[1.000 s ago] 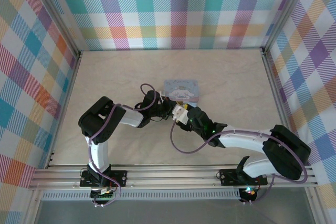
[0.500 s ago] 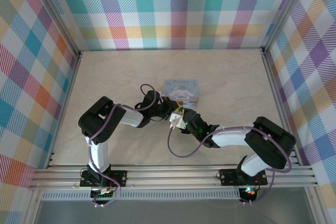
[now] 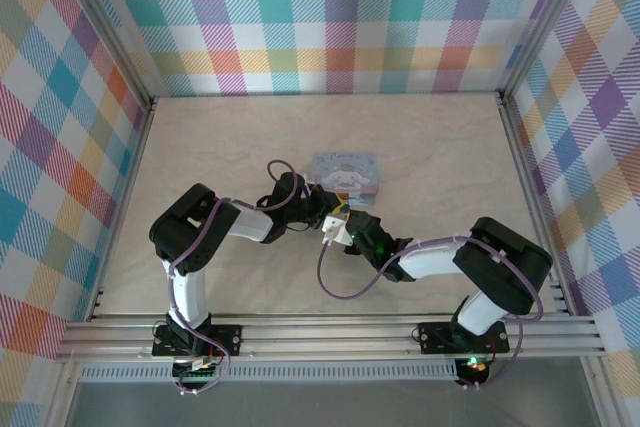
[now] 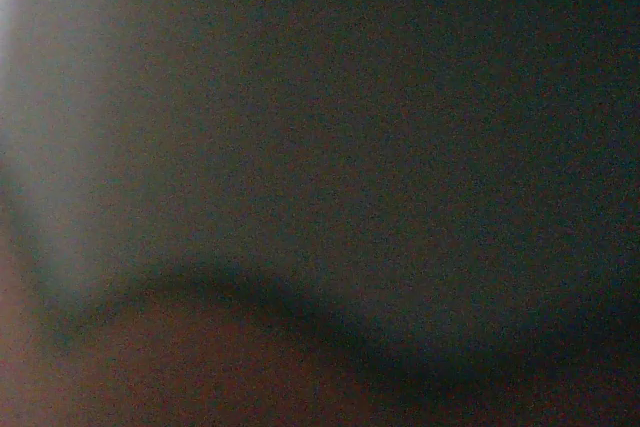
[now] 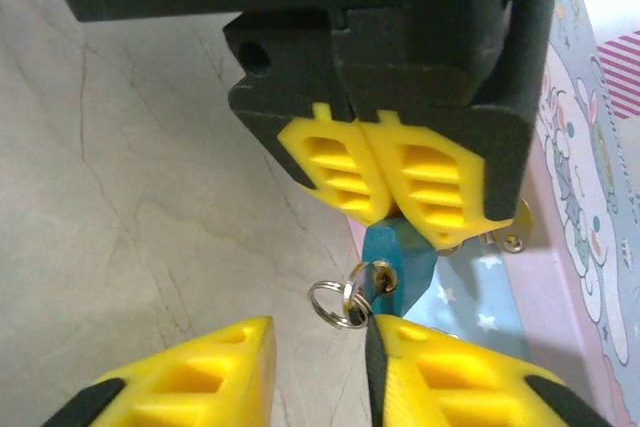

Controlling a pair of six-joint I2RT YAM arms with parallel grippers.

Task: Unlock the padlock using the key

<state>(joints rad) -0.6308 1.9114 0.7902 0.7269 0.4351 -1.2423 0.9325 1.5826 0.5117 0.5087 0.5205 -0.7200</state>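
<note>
Frankly, your left wrist camera is dark and blurred, so nothing can be read from it. In the right wrist camera your right gripper [image 5: 320, 347] stands spread, and its yellow pads [image 5: 190, 377] are cut off by the lower edge. Just ahead of them the key [image 5: 380, 275] sits in the padlock [image 5: 400, 257], with its ring [image 5: 333, 302] hanging free. The right-hand pad seems to touch the key, but this is not sure. Above, the left gripper [image 5: 385, 197] pinches the blue padlock body and hides its upper part. The padlock is just beside the tin [image 5: 570, 197], above the table [image 5: 130, 197]. From above, both grippers meet just before the tin, and the lock there is too small to make out. Compared with half a second ago, your right arm's elbow is folded a little more to the left, and the left gripper is where it was, but the right one is lower.
</note>
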